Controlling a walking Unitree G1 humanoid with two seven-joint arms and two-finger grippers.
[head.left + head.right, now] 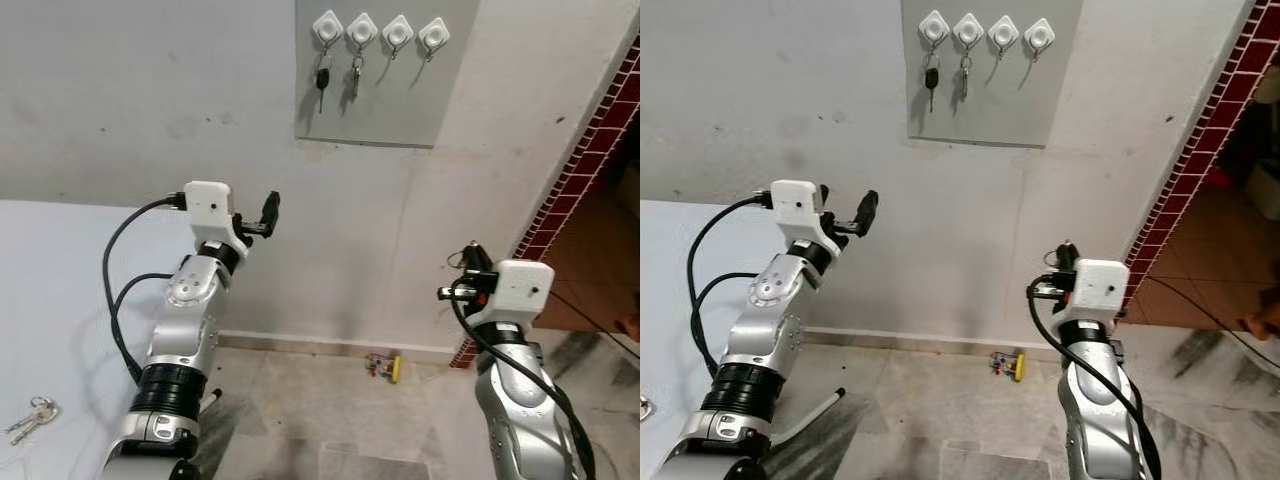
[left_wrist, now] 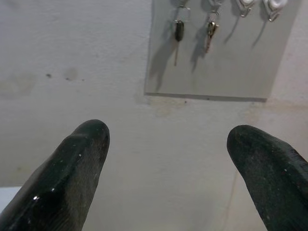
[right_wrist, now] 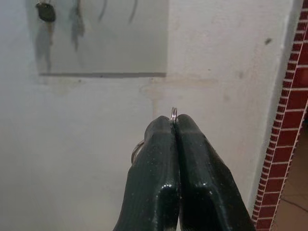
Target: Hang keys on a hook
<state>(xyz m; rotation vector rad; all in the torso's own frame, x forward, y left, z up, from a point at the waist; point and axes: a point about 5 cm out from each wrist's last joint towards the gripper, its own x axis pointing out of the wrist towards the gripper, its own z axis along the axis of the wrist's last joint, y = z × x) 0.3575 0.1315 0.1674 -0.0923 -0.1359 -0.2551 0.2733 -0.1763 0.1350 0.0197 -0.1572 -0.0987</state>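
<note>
right gripper (image 3: pixel 174 126) pinching key ring (image 3: pixel 173 113); left gripper (image 2: pixel 168 149) spread, empty

Key ring (image 3: pixel 173 113): mostly buried between the right gripper (image 3: pixel 174 126) fingers, a sliver poked out at 12 o'clock and a loop on the left.
Hooks (image 2: pixel 243 5): all four fully in view.
Floor toy (image 1: pixel 385 366): too tiny to make out.
Table keys (image 1: pixel 32 418): small, two of them.

grey board (image 1: pixel 385 95), white hooks (image 1: pixel 362 29), red-brick wall (image 1: pixel 590 150)
</note>
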